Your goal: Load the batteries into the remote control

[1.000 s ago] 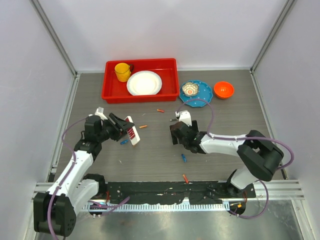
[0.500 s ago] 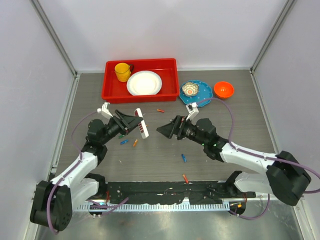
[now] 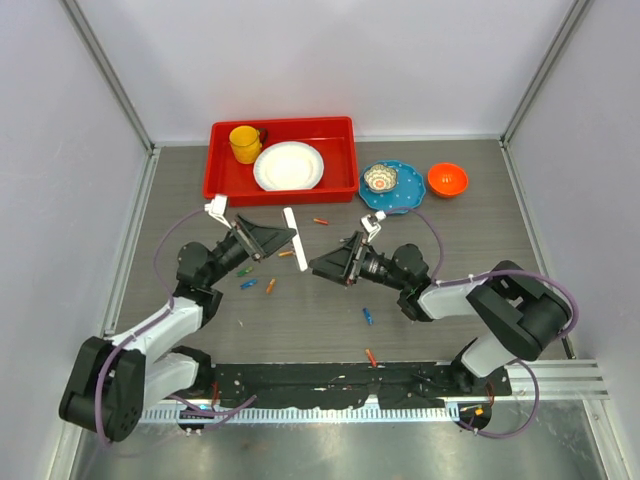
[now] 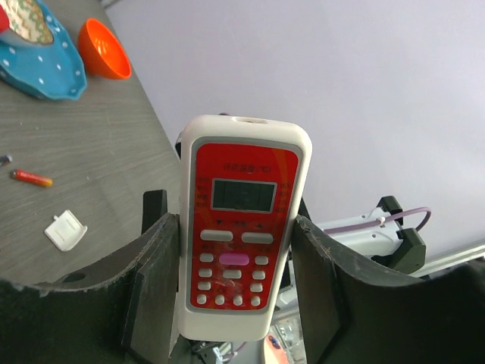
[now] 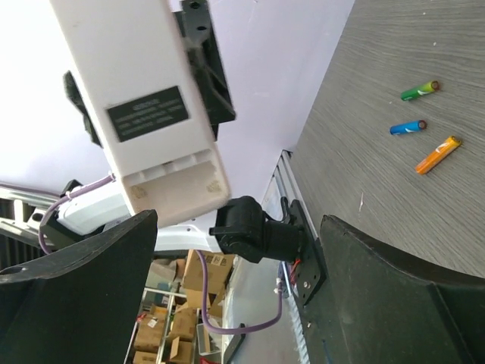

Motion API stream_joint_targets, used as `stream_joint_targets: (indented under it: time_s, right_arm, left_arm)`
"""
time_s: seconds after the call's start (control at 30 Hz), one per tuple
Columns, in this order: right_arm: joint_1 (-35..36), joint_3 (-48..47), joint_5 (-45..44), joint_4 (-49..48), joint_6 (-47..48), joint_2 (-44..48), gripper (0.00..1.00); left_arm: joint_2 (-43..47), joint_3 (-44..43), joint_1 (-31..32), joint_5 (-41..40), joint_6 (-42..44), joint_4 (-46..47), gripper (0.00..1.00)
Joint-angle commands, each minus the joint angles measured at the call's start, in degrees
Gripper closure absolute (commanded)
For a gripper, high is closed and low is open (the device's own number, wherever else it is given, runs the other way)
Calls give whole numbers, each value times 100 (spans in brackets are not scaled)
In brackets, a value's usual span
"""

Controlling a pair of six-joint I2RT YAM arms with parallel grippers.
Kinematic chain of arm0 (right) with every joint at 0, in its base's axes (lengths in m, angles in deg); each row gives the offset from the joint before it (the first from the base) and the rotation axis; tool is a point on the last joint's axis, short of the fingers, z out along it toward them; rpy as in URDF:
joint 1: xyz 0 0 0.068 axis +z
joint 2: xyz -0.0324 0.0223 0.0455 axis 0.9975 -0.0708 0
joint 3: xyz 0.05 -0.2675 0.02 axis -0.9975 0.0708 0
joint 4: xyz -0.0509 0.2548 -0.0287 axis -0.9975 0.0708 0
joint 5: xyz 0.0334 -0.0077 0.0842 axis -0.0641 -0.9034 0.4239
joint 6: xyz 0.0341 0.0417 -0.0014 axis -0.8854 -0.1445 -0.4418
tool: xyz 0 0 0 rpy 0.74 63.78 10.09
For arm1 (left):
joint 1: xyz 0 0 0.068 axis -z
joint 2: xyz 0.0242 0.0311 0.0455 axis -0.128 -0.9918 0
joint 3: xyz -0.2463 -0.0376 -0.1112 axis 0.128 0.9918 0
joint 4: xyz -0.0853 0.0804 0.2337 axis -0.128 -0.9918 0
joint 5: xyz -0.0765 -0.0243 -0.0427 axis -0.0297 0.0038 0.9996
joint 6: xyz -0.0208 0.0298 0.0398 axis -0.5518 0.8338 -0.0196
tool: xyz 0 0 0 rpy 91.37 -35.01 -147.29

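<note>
Loose batteries [image 3: 368, 316] are scattered across the middle of the table [image 3: 470, 240]. Above them, the remote control [image 3: 291, 224] is held raised, pinched at its lower sides by the left gripper [image 3: 284, 237]. The right gripper [image 3: 314, 265] is spread wide and empty, just beside the remote's open back compartment.

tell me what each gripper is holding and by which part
The left gripper holds the remote by its button end, fingers pressing its two long edges. The right gripper is open and holds nothing.

Grey wood-grain table [image 3: 310, 312] enclosed by plain pale walls [image 3: 330, 60].
</note>
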Motion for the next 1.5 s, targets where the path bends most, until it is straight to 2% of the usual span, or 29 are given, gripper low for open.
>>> stream_joint_targets:
  time_s: [0.0, 0.07, 0.2, 0.37, 0.4, 0.57, 0.77, 1.1, 1.33, 1.47]
  right_arm:
    - [-50, -121, 308, -1874, -117, 77, 6]
    - [-85, -121, 308, -1637, 189, 296, 6]
    - [-102, -252, 308, -217, 1103, 859, 6]
    - [-102, -481, 273, 938, 1992, 1404, 6]
    - [-102, -630, 299, 1410, 2289, 1466, 6]
    - [-102, -798, 256, 2082, 2739, 1493, 6]
    - [-102, -807, 264, 1969, 2740, 1379, 6]
    - [-102, -807, 431, 914, 2160, 1001, 6]
    - [-102, -868, 581, 378, 1853, 667, 14]
    - [-111, -842, 581, 53, 1738, 623, 14]
  left_arm:
    - [-263, -334, 92, 258, -225, 692, 100]
    - [-334, -369, 118, 311, -251, 683, 100]
    - [-562, -457, 119, 460, -401, 683, 100]
    - [-817, -571, 145, 601, -524, 630, 100]
    - [-852, -580, 154, 610, -576, 613, 100]
    - [-897, -721, 224, 689, -638, 630, 100]
    - [-914, -809, 303, 741, -717, 630, 100]
    - [-940, -853, 496, 759, -726, 665, 100]
    - [-923, -862, 558, 724, -735, 692, 100]
    - [-949, -818, 567, 698, -735, 718, 100]
